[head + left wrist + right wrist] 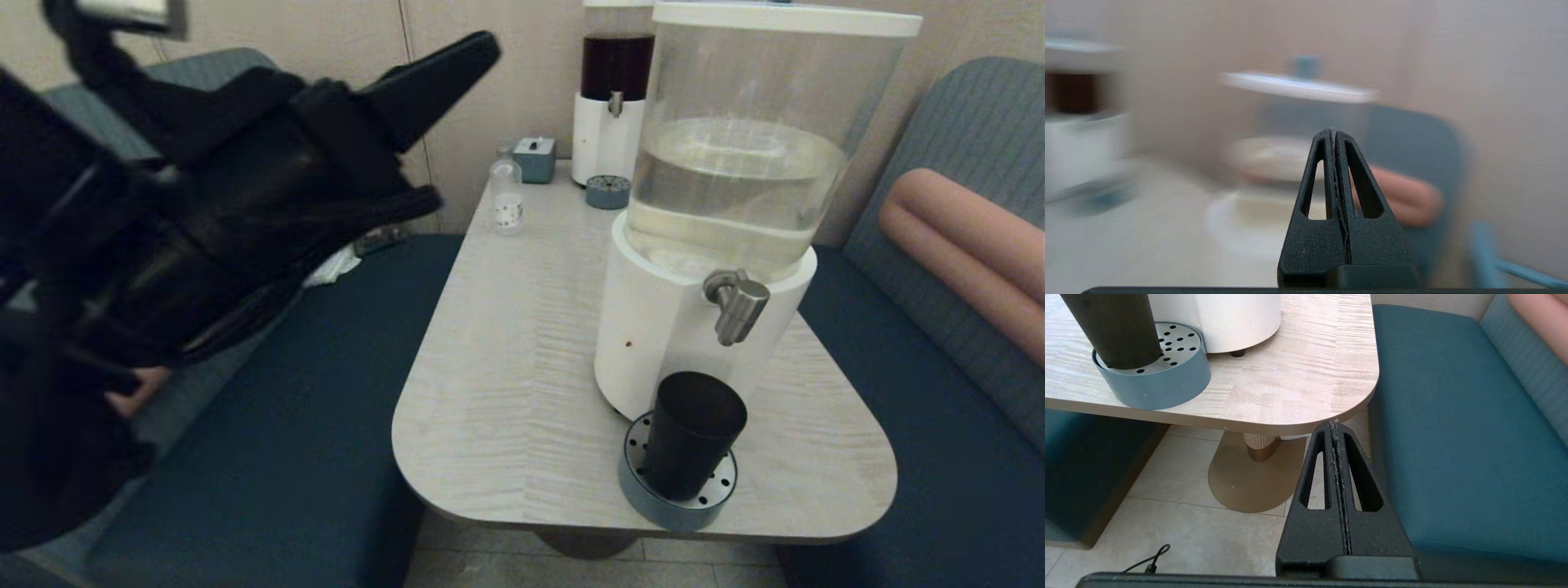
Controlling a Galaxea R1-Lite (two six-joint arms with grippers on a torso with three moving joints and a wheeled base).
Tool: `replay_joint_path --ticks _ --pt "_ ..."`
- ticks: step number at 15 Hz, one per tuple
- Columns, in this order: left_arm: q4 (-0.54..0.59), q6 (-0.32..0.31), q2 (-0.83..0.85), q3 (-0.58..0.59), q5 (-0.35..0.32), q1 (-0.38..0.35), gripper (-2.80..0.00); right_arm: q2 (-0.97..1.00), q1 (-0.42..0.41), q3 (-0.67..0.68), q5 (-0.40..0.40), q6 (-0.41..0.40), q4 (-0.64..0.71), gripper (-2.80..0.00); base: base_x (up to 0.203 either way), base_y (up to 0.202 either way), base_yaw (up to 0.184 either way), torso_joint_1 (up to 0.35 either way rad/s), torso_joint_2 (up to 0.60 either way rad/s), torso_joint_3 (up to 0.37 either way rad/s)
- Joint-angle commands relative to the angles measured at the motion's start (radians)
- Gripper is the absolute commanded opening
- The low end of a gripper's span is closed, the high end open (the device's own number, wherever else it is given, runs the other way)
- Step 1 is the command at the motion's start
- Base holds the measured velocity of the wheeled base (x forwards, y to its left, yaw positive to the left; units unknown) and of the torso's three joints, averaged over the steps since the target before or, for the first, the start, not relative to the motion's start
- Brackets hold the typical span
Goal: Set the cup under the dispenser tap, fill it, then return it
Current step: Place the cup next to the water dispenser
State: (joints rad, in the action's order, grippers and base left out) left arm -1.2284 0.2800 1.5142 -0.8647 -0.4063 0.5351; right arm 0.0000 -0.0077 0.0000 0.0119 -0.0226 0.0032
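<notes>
The dark tapered cup [694, 441] stands upright on a round blue-grey drip tray [653, 502], directly below the brushed-steel tap [739, 304] of the big clear-tank dispenser [735, 163]. My left gripper [488, 45] is raised high at the left, well away from the cup and pointing toward the dispensers; in its wrist view the left gripper [1333, 131] is shut and empty. My right gripper [1334, 422] is shut and empty, low beside the table's near right corner. The right wrist view shows the cup [1114, 330] on the tray [1159, 386].
On the pale wooden table [522, 343] at the back stand a dark-liquid dispenser [616, 90], its small drip tray [608, 192], a grey-blue box [535, 159] and a small clear bottle [506, 196]. Blue benches flank the table; a pink cushion [963, 245] lies at the right.
</notes>
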Motion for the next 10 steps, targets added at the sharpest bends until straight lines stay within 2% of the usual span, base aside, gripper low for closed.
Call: replay_joint_path --ticks 1,3,4,6,8,10 --pt "0.032 0.0 -0.228 0.188 0.026 -0.124 -2.8 0.002 0.0 0.001 0.0 0.0 0.001 -2.8 0.0 0.0 0.0 0.0 0.0 0.0" --pt "0.092 -0.005 -0.364 0.386 0.042 -0.168 -2.8 0.002 0.0 0.001 0.0 0.0 0.001 -2.8 0.0 0.0 0.0 0.0 0.0 0.0" --pt "0.122 -0.013 -0.418 0.466 0.046 -0.178 0.0 0.002 0.0 0.001 0.0 0.0 0.001 -2.8 0.0 0.0 0.0 0.0 0.0 0.0" --pt "0.181 -0.049 -0.479 0.589 0.03 -0.191 0.0 0.002 0.0 0.002 0.0 0.0 0.0 -2.8 0.0 0.0 0.0 0.0 0.0 0.0" --pt "0.201 -0.076 -0.473 0.612 -0.036 -0.195 0.0 0.002 0.0 0.0 0.0 0.0 0.001 -2.8 0.0 0.0 0.0 0.0 0.0 0.0" --pt "0.193 -0.152 -0.407 0.619 -0.091 -0.195 0.0 0.002 0.0 0.002 0.0 0.0 0.001 -2.8 0.0 0.0 0.0 0.0 0.0 0.0"
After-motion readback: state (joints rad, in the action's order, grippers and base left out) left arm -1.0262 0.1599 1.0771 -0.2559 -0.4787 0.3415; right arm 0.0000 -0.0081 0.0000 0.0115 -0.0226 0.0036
